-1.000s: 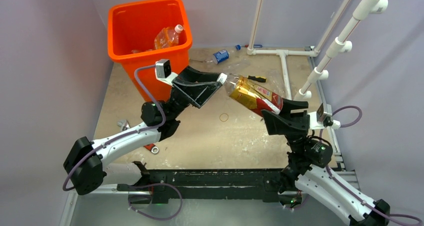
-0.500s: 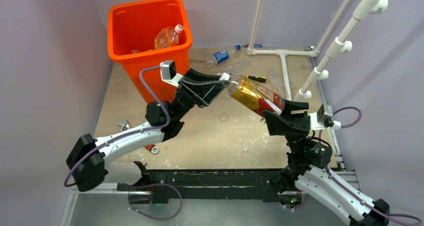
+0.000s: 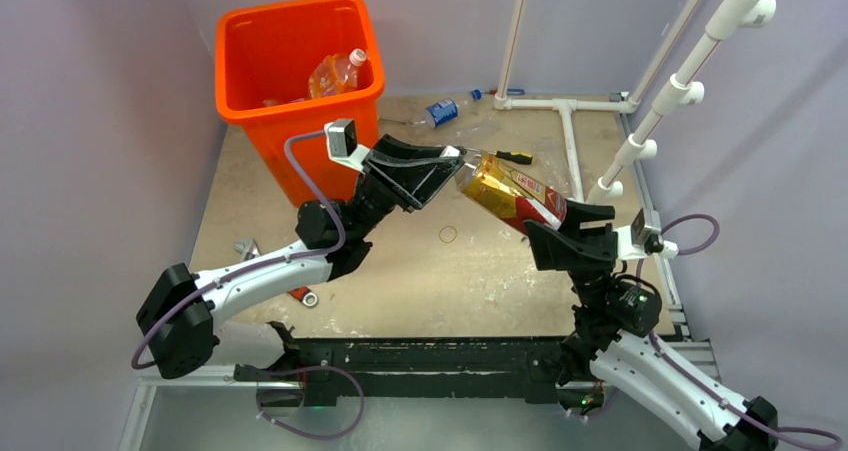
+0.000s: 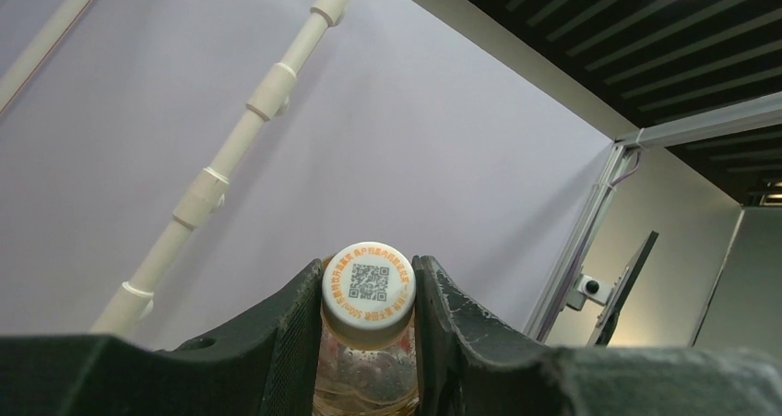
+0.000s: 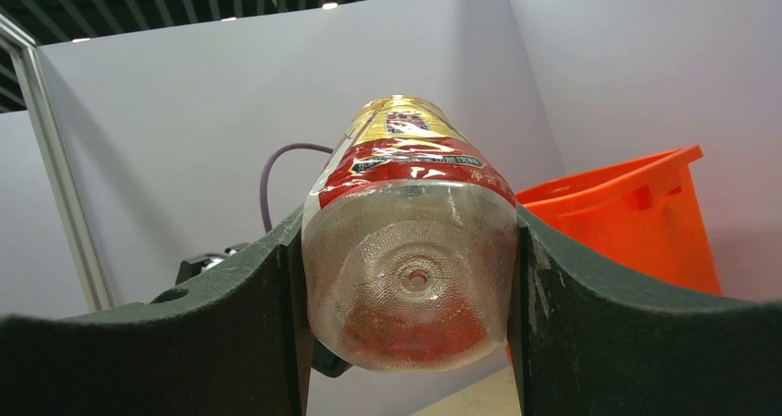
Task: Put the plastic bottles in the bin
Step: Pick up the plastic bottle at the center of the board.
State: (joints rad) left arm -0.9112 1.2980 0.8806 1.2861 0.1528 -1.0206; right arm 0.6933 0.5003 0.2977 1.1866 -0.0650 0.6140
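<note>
A large plastic bottle (image 3: 510, 196) with a red and gold label hangs in the air between both arms, above the table's middle. My left gripper (image 3: 452, 156) is shut on its white cap (image 4: 369, 285) and neck. My right gripper (image 3: 552, 223) is shut on its clear base (image 5: 411, 282). The orange bin (image 3: 292, 83) stands at the back left, left of the held bottle, and shows at the right edge of the right wrist view as the bin (image 5: 636, 222). An orange-tinted bottle (image 3: 335, 73) lies inside it. A small bottle with a blue label (image 3: 440, 112) lies on the table behind the held one.
White pipe frames (image 3: 570, 121) stand at the back right. A yellow-black screwdriver (image 3: 515, 157) lies behind the held bottle. A wrench (image 3: 305, 295) and a metal part (image 3: 245, 247) lie near the left arm. A rubber ring (image 3: 448, 234) lies on the table's middle.
My left gripper has moved right onto the bottle's cap and shut on it. The right gripper has kept its hold on the bottle's base without moving.
</note>
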